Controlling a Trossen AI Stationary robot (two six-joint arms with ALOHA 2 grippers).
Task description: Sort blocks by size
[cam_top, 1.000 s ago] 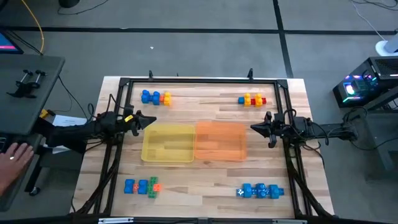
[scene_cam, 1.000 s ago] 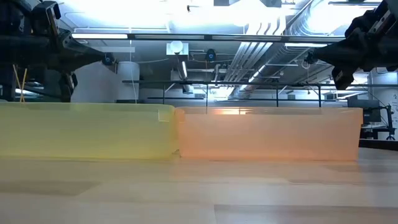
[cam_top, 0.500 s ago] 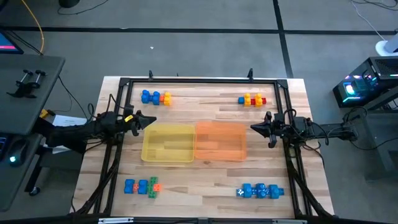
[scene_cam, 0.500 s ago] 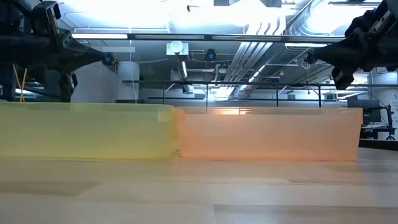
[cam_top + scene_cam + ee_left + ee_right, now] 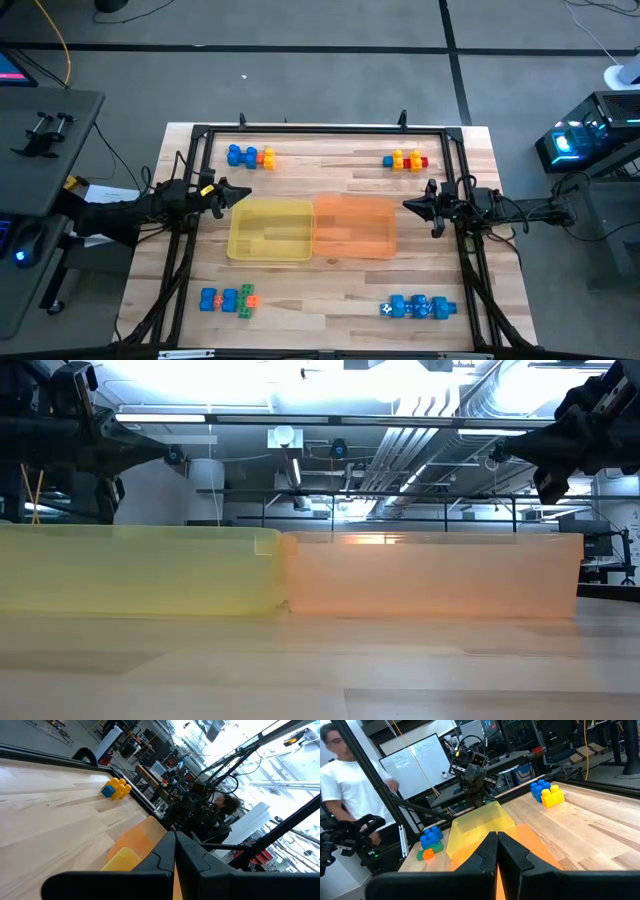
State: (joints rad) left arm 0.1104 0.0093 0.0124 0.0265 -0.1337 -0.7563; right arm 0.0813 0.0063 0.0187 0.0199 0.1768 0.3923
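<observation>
— Plastic bricks, four little clusters of them, one near each corner of my wooden worktop [image 5: 330,165]: blue with orange and yellow [image 5: 249,156] at the far left, yellow with red [image 5: 405,160] at the far right, blue, green and orange [image 5: 227,299] at the near left, mostly blue [image 5: 418,307] at the near right. None has reached a tray yet.

— And the trays?

— In the middle, touching side by side: the translucent yellow tray [image 5: 270,229] on my left, the translucent orange tray [image 5: 355,227] on my right. Both look empty from above.

— Where are your arms?

— My left gripper [image 5: 243,193] hangs just off the yellow tray's outer edge, my right gripper [image 5: 410,204] just off the orange tray's. Each wrist camera shows the two dark fingers pressed together, holding nothing.

— So what makes the first pick go well?

— I judge the sorting has not begun. I would send each arm to a cluster on its own side, part the jaws before descending, and take one brick at a time. The bricks sit touching, so I should come straight down on an end piece to avoid shoving its neighbours. One tray for larger, one for tiny, kept consistent.
</observation>
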